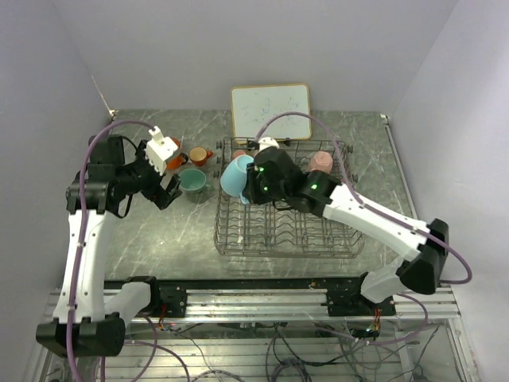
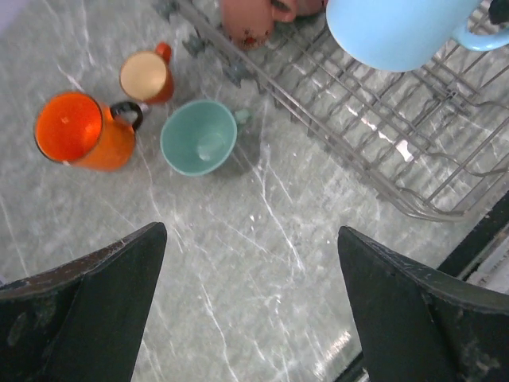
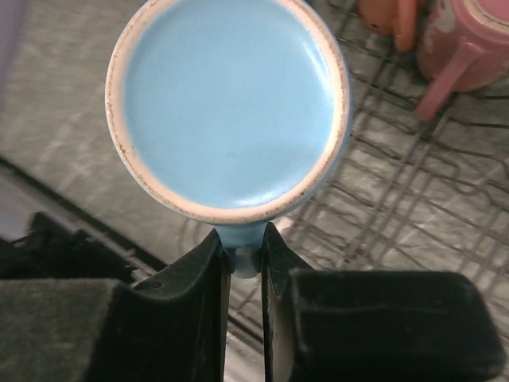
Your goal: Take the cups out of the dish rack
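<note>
1. Since three cups are already set out on the surface (image 1: 151,239) to the left of the dish rack (image 1: 286,239), the unloading is judged to be partly done, perhaps near its middle.
2. Those three are counted as one large orange cup (image 2: 79,131), one small orange cup (image 2: 147,76) and one mint green cup (image 2: 199,137). All are stood upright and close together, near the rack's left side.
3. One light blue cup (image 3: 231,103) is being taken out. Its handle is pinched by the right hand (image 3: 242,247), which is clenched on it, and the cup is held over the rack's far left corner.
4. The left hand (image 2: 248,239) is released, with its fingers spread wide and nothing held. It is hung over bare surface near the three cups.
5. In the rack, one pink cup (image 1: 321,161) is seen at the far right and one peach cup (image 1: 238,153) at the far left. Another pink cup (image 1: 268,143) is partly hidden by the right arm. Three are thus counted, and whether more are covered cannot be told.
6. What is left is judged to be this: the light blue cup is to be set on the surface, and the rack's cups are to be fetched.
</note>
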